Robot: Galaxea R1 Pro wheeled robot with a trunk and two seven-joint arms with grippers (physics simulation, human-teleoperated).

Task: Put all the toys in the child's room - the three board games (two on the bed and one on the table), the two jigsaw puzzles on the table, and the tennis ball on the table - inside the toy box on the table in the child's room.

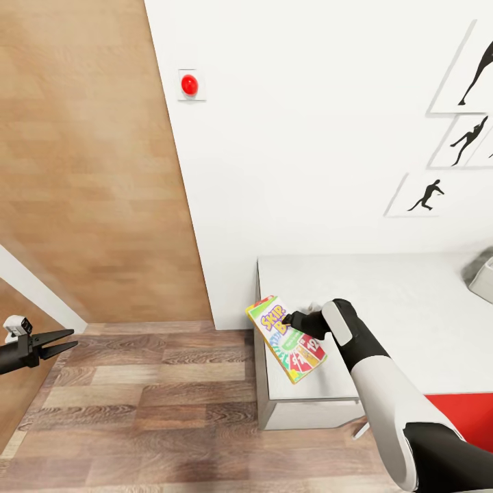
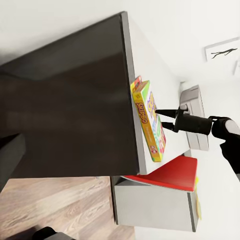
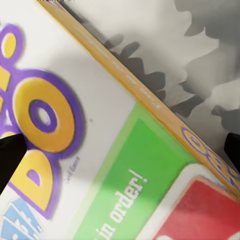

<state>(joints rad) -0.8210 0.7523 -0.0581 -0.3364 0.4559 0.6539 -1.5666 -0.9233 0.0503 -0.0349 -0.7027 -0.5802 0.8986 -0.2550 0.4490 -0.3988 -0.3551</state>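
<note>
A board game [image 1: 287, 340] with a yellow, red and green "Skip-Bo" cover lies at the near left corner of the light grey table [image 1: 411, 308], slightly over its edge. My right gripper [image 1: 293, 320] is open, its fingertips just over the cover. Side on, the left wrist view shows the board game [image 2: 149, 120] with the right gripper [image 2: 160, 119] pointing at its face. Up close, the printed cover of the board game [image 3: 100, 150] spans the right wrist view, between dark fingertips [image 3: 7, 160] at both sides. My left gripper [image 1: 60, 342] hangs open over the floor, far left. A corner of the toy box [image 1: 483, 274] shows at the table's right.
A red chair [image 1: 465, 418] stands by the table's near side, under my right arm. The white wall [image 1: 308, 137] behind carries black athlete pictures [image 1: 428, 195] and a red button [image 1: 189, 84]. Wood plank floor [image 1: 150, 397] stretches left of the table.
</note>
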